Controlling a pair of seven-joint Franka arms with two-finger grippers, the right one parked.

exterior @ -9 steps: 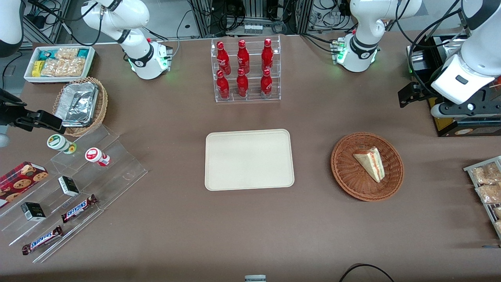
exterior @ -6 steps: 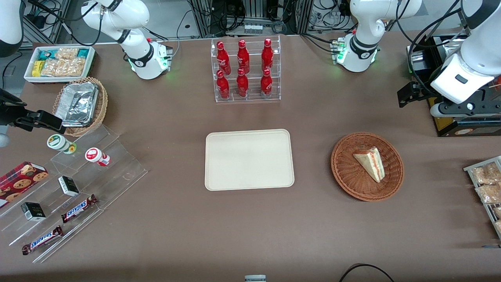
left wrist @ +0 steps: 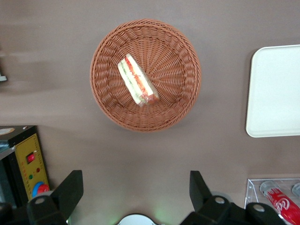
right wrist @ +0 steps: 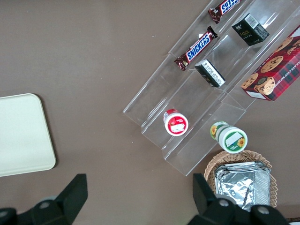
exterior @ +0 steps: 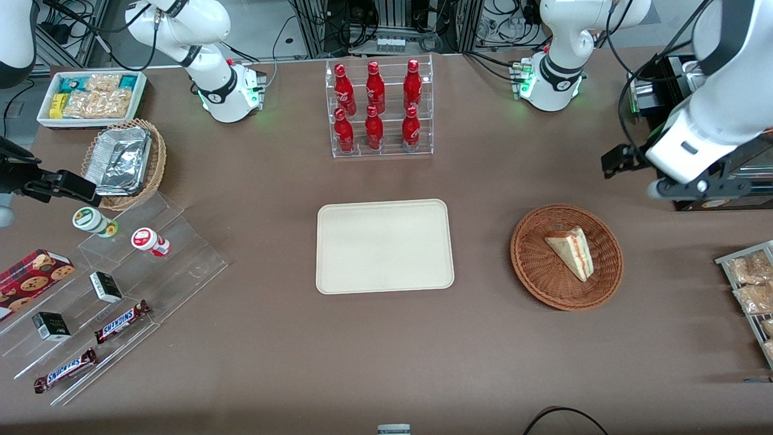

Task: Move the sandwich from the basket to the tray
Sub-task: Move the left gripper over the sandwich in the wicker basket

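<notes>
The sandwich (exterior: 570,252) (left wrist: 137,80), a pale wedge with red, green and yellow layers, lies in the round reddish-brown basket (exterior: 531,272) (left wrist: 108,56). The cream tray (exterior: 384,246) (left wrist: 276,89) sits bare at the table's middle, beside the basket. My gripper (exterior: 688,187) (left wrist: 136,180) hangs high above the table, farther from the front camera than the basket, toward the working arm's end. Its fingers (left wrist: 70,185) stand wide apart, open, with nothing between them. The whole basket and sandwich show in the left wrist view.
A clear rack of red bottles (exterior: 377,109) stands farther from the front camera than the tray. A black and yellow box (exterior: 700,187) sits near my arm, a rack of snack bags (exterior: 749,290) at the working arm's end. Stepped shelves with snacks (exterior: 109,290) lie toward the parked arm's end.
My arm has swung a little toward the basket and the table's middle; the gripper stays open. Sandwich, basket and tray have not moved.
</notes>
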